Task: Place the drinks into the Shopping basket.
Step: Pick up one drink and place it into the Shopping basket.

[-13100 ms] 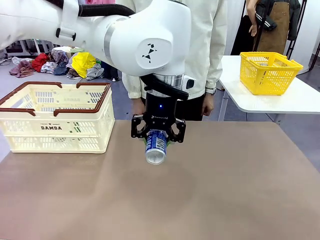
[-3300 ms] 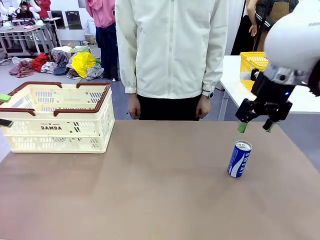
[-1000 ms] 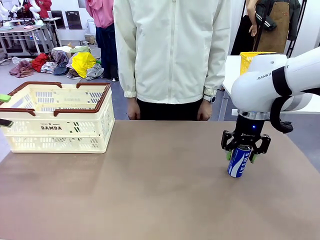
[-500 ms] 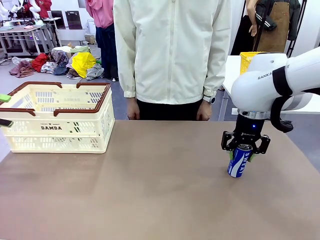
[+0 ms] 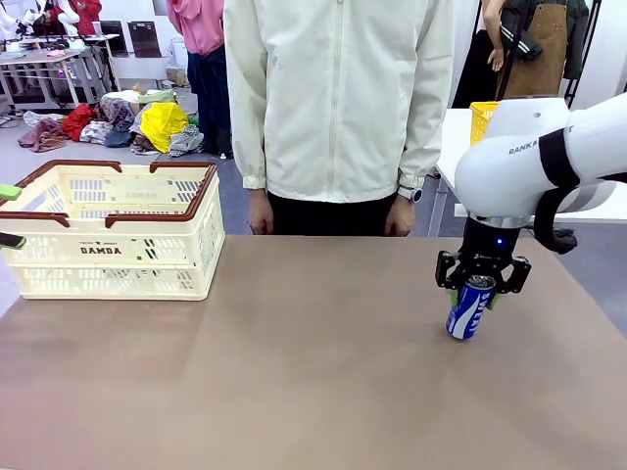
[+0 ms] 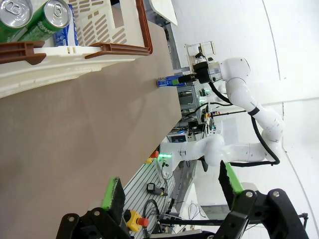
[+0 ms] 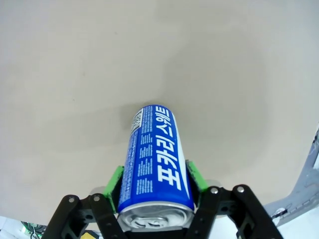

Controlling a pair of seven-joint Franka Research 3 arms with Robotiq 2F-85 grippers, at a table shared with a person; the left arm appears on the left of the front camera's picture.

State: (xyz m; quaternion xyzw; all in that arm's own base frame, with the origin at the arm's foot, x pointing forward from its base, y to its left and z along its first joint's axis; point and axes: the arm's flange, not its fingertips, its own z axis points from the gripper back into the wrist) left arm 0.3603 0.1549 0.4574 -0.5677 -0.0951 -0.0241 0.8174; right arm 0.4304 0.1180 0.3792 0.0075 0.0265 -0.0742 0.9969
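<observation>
One blue can (image 5: pixel 468 309) hangs tilted just above the table (image 5: pixel 313 392) in your front view, far to the right of the basket (image 5: pixel 110 230), with your right gripper (image 5: pixel 482 292) clamped on its top end. Your left wrist view shows the left gripper (image 6: pixel 172 191) spread wide and holding nothing, two green cans (image 6: pixel 30 20) lying in the basket (image 6: pixel 75 55) beyond it. Your right wrist view has the green pads (image 7: pixel 115 183) pressed to both sides of the blue can (image 7: pixel 154 159).
</observation>
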